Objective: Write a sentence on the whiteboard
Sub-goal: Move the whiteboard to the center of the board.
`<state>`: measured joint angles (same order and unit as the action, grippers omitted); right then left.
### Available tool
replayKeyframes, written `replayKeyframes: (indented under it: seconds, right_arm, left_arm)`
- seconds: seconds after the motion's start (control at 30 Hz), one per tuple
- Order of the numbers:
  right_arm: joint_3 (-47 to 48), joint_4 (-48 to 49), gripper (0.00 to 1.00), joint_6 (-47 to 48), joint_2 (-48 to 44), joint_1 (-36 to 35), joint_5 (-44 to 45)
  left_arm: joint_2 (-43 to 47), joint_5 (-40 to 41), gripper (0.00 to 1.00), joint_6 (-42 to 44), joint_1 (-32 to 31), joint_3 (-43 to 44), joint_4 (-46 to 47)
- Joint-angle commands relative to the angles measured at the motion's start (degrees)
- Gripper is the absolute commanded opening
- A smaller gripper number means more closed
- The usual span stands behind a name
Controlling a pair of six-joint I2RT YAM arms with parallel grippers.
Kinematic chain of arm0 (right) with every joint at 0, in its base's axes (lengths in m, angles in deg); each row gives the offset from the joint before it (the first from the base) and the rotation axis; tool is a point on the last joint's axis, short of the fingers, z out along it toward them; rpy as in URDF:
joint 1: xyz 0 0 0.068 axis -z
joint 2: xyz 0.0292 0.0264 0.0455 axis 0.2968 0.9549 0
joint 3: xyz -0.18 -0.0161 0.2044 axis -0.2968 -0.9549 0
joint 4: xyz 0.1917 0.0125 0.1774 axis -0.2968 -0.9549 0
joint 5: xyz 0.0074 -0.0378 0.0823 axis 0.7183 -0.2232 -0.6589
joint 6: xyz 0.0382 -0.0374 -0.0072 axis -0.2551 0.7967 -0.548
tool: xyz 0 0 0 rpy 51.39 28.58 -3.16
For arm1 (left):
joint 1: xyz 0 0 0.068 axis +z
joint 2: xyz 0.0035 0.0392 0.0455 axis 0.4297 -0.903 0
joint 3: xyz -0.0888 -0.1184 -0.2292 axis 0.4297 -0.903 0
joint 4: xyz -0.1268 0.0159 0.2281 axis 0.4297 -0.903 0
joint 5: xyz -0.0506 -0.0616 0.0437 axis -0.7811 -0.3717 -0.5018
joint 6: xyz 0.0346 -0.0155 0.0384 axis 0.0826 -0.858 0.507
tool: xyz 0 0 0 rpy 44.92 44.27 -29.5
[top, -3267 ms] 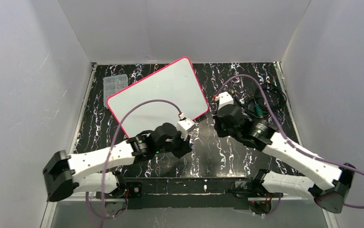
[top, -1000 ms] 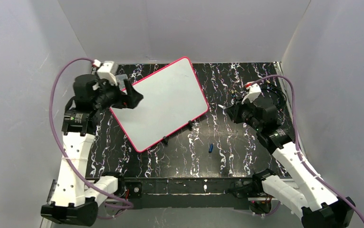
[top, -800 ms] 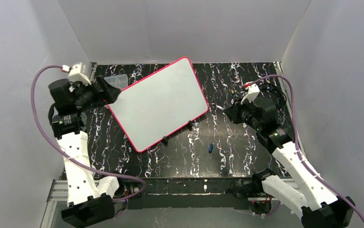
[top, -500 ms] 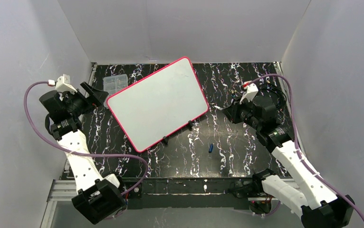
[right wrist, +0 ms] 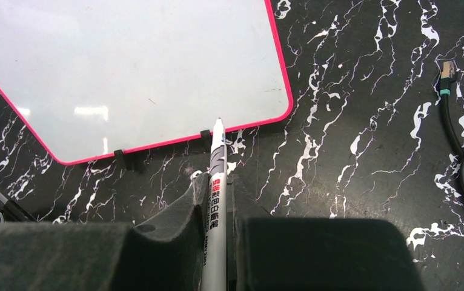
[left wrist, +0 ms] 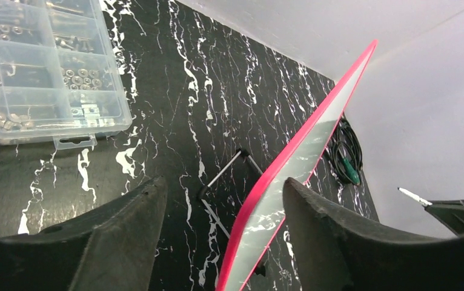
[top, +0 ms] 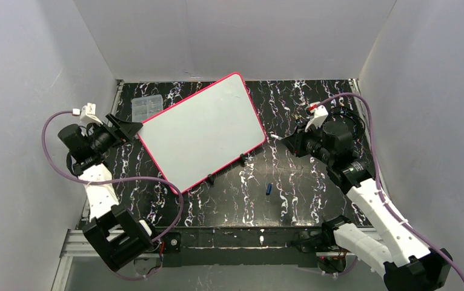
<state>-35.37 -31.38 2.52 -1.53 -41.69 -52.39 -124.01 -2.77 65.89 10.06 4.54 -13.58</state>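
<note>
The whiteboard (top: 202,130), white with a pink-red rim, stands tilted on small black feet mid-table; its face is blank and no sentence shows on it. My left gripper (top: 128,128) is at the board's left corner. In the left wrist view the left gripper (left wrist: 223,182) is open, with the board's rim (left wrist: 278,176) edge-on between the fingers, nearer the right one and apart from both. My right gripper (right wrist: 217,179) is shut on a white marker (right wrist: 216,200). Its bare tip points at the board's near edge (right wrist: 218,123), just off the rim.
A clear plastic compartment box (top: 146,107) with small parts lies behind the board's left corner. A blue cap (top: 268,188) lies on the black marbled table in front. Coiled black cables (top: 346,124) sit at the back right. White walls enclose three sides.
My left arm swung off the board's left edge out to the left and rose; its gripper now faces the left corner with its jaws narrower. The right gripper crept slightly toward the board.
</note>
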Motion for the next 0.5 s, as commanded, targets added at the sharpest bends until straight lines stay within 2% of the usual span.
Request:
replayKeyframes:
  seconds: [0.0,0.1,0.33,0.47]
  right_arm:
    - [2.3,1.4,0.01,1.3,-0.7,0.2,-0.6]
    - [2.4,1.0,0.01,1.9,-0.7,0.2,-0.8]
    - [1.9,0.3,0.01,2.9,-1.0,0.2,-0.9]
    - [1.6,0.2,0.01,3.0,-1.0,0.2,-0.6]
  left_arm:
    - [-2.5,-5.4,0.63,-0.2,-0.4,1.0,3.8]
    - [-4.4,-6.7,0.55,0.5,-1.3,1.3,3.8]
    - [-5.9,-9.9,0.47,2.7,-4.7,1.6,3.8]
    - [-5.4,-10.9,0.39,3.0,-5.5,1.0,3.8]
